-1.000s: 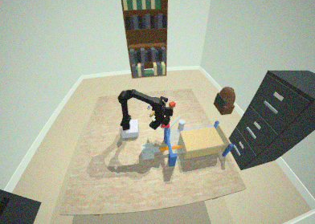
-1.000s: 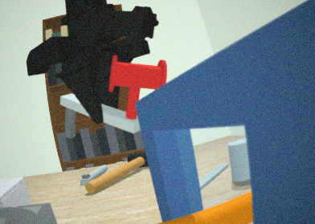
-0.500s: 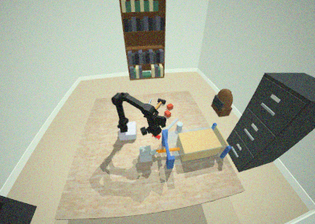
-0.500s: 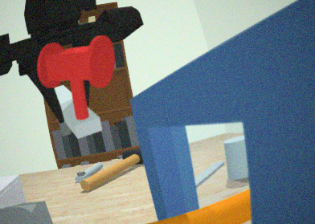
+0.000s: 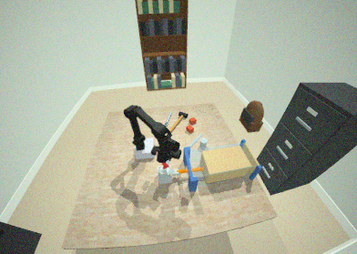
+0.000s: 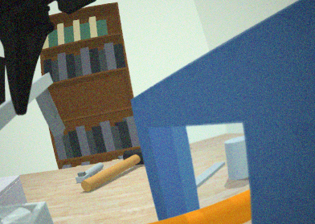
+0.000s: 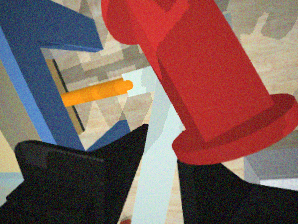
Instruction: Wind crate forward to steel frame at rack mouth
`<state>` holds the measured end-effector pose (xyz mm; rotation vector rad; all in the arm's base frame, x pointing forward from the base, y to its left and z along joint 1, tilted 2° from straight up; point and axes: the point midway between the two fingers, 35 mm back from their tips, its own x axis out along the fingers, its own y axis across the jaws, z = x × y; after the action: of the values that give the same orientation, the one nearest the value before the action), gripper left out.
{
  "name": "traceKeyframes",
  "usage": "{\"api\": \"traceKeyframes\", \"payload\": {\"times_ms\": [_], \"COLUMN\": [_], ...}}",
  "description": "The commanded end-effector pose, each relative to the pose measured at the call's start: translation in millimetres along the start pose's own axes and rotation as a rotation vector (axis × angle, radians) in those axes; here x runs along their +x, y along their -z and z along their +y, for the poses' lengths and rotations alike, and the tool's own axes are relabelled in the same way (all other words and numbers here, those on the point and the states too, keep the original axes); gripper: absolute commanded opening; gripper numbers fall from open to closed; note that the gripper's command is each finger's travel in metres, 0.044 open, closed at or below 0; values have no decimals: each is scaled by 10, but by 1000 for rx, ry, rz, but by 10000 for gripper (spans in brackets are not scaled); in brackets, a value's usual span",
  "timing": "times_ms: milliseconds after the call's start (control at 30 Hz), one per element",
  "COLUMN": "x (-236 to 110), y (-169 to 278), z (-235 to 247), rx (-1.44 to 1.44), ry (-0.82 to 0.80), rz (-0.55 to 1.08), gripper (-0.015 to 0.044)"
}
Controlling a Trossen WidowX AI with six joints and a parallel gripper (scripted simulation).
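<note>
The claw was clamped on the winch handle, directly above the winch. The winch sat just beside the blue frame, strap running to the crate behind it.

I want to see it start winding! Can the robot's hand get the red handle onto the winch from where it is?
Probably yes. The gripper holds the red winch handle just above the pale winch, beside the blue frame. Nothing seems to sit between them, though the hole itself isn't visible.
</note>
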<state>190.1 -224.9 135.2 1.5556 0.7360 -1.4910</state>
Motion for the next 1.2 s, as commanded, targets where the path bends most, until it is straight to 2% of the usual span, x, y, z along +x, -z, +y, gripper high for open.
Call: {"api": "traceKeyframes", "payload": {"times_ms": [0,300,500,1167], "x": [-55,-163,-252,-358], "y": [-234,-685,-873,-872], "z": [-95,-368,-503,-438], "rx": [198,619,802,754], "ry": [-5,25,88,274], "rz": [-51,-175,-267,-407], "gripper": [0,0,0,0]}}
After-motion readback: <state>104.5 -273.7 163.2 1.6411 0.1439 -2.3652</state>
